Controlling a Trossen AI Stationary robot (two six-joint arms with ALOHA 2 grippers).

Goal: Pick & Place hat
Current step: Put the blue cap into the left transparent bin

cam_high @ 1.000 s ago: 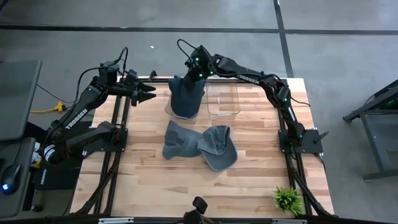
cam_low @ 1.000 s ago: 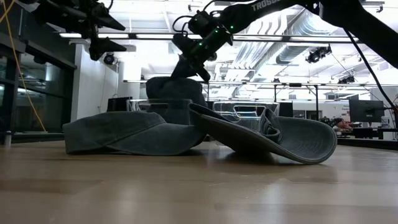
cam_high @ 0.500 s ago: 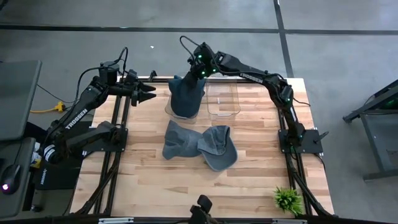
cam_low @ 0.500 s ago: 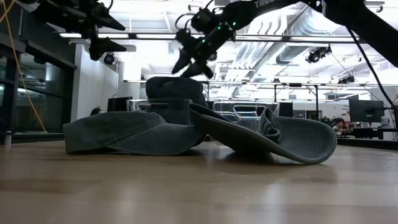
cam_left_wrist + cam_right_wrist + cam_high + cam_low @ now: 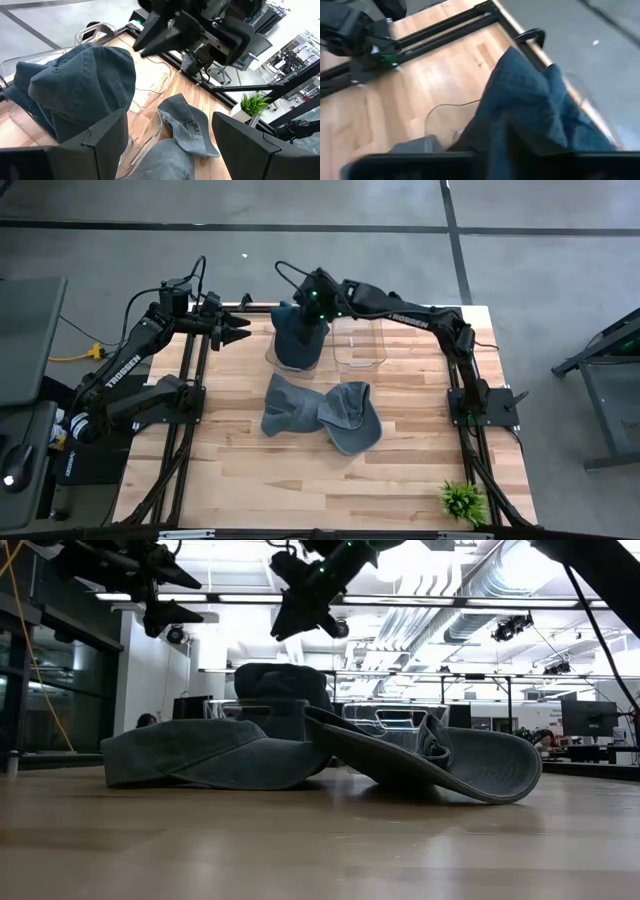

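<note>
A denim hat [image 5: 299, 335] is being kept upright, crown up, in a clear bin [image 5: 290, 356] by the bench's far edge. The right gripper [image 5: 300, 612] is being held closed and empty above it; the left gripper [image 5: 240, 330] is being held open nearby.

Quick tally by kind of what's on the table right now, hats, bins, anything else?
Denim hats: 3, one in the left clear bin, two on the table
Clear bins: 2
Green plant: 1
Total: 6
</note>
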